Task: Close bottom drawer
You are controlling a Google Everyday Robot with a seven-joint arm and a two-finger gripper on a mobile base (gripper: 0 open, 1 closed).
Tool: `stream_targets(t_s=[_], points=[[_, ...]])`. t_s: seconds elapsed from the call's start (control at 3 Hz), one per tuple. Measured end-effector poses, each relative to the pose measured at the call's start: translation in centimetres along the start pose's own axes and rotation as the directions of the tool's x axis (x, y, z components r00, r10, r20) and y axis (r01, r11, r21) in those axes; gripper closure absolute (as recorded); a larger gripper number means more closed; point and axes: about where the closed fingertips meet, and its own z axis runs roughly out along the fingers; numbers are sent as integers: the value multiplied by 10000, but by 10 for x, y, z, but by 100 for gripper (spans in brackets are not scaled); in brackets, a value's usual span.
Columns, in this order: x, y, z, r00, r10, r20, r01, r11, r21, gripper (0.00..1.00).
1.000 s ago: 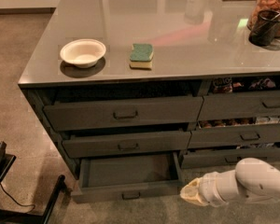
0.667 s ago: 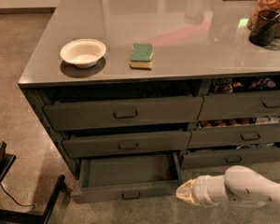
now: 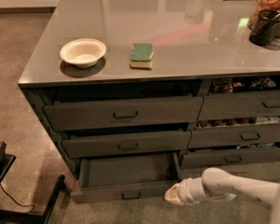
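The bottom drawer (image 3: 123, 193) is the lowest of the wide left stack. It stands pulled out, its empty dark inside showing, with a small rectangular pull (image 3: 130, 195) in the middle of its slim front. My gripper (image 3: 171, 196) comes in from the lower right on a white arm. Its tip is low, right by the drawer front's right end. I cannot tell whether it touches the front.
Two taller wide drawers (image 3: 123, 113) sit above it, slightly ajar. A narrower stack (image 3: 242, 135) is to the right, its drawers holding several items. On the countertop are a white bowl (image 3: 83, 52), a green sponge (image 3: 142, 55) and jars (image 3: 269, 17). A black stand (image 3: 9, 190) is at the lower left.
The arm has moved left, and the gripper tip has come up to the right end of the bottom drawer front. The drawer looks just as far open.
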Motion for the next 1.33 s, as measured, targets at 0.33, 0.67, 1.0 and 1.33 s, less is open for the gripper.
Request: stream_targets(t_s=[0.33, 0.67, 1.0, 1.33], points=[[25, -1, 47, 9991, 360, -206, -373, 9969, -689, 100], [28, -2, 55, 9989, 421, -195, -434, 9963, -743, 100], [36, 0, 63, 9992, 217, -336, -238, 9975, -663, 100], [52, -4, 86, 9989, -455, -139, 451, 9985, -299, 100]])
